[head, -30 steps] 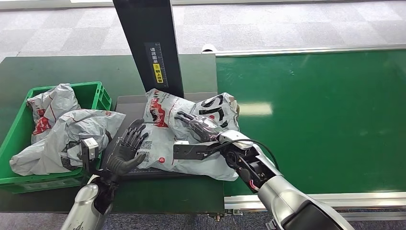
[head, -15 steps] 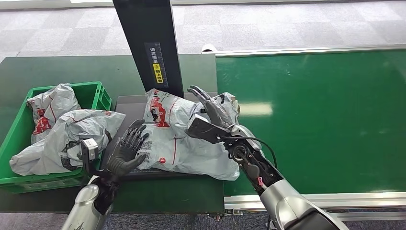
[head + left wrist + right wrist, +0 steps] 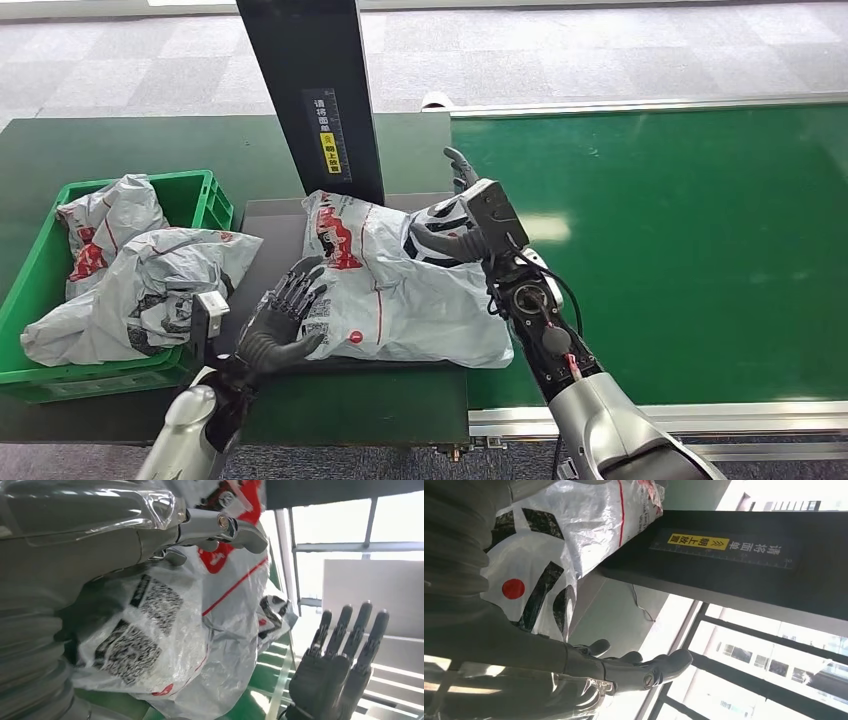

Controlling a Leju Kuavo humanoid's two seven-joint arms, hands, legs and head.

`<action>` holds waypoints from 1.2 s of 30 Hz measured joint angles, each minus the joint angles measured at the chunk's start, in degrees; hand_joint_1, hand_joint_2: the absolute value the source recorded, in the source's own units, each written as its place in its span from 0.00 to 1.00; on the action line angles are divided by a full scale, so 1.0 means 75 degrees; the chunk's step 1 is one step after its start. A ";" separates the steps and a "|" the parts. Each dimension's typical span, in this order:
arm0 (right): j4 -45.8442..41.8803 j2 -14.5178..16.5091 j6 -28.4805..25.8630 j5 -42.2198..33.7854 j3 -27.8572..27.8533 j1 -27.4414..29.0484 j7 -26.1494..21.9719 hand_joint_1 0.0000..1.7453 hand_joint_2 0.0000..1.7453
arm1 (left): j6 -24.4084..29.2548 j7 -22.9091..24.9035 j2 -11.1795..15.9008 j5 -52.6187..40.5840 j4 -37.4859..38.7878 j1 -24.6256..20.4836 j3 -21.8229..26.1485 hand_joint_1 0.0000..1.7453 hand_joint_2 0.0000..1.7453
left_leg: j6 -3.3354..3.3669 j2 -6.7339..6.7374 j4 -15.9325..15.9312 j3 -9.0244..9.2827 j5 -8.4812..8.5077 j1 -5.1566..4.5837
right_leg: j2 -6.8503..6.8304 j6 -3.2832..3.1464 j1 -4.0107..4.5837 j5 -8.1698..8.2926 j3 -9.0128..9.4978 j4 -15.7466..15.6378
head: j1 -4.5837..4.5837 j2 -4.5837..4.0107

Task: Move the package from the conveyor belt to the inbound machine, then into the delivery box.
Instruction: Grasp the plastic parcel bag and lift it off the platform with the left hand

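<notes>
A grey-white package with red and black print lies on the dark plate of the inbound machine, its right end reaching over onto the green belt. My right hand is raised at the package's far right end, fingers stretched upward and holding nothing. My left hand is open with spread fingers at the package's left edge, beside its barcode label. The left wrist view shows the same package close up, with my right hand beyond it. In the right wrist view the package lies behind my extended fingers.
A black post with a yellow label rises right behind the package. A green crate at the left holds two more grey packages. The green conveyor belt runs off to the right, edged by a metal rail.
My right hand has lifted off the top of the package and turned its fingers upward at the package's far right. My left hand has edged closer to the package's left side.
</notes>
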 joint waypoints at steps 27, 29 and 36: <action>0.0002 -0.0238 -0.0313 -0.0697 0.0113 0.0000 -0.0164 0.00 1.00 | 0.1991 0.1191 -0.0170 -0.4524 0.2612 -0.2589 -0.3133 0.00 1.00 | 0.0000 0.0001 0.0002 0.0001 0.0001 -0.0001 | -0.0002 0.0000 -0.0002 0.0002 0.0002 0.0000 | -0.0002 0.0000; 0.0017 -0.0238 -0.0333 -0.0683 0.0118 0.0000 -0.0164 0.00 1.00 | 0.2196 0.1505 -0.0252 -0.4981 0.3041 -0.2783 -0.3456 0.00 1.00 | 0.0000 -0.0006 0.0001 0.0002 0.0001 -0.0001 | -0.0004 0.0000 -0.0002 0.0002 0.0008 0.0000 | -0.0002 0.0000; 0.0095 -0.0235 -0.0377 -0.0636 0.0124 -0.0002 -0.0170 0.00 1.00 | 0.2214 0.1884 -0.0420 -0.5600 0.3927 -0.3367 -0.4148 0.00 1.00 | 0.0006 -0.0043 -0.0004 0.0058 -0.0002 -0.0001 | -0.0050 0.0021 -0.0003 -0.0017 0.0091 -0.0005 | -0.0001 0.0000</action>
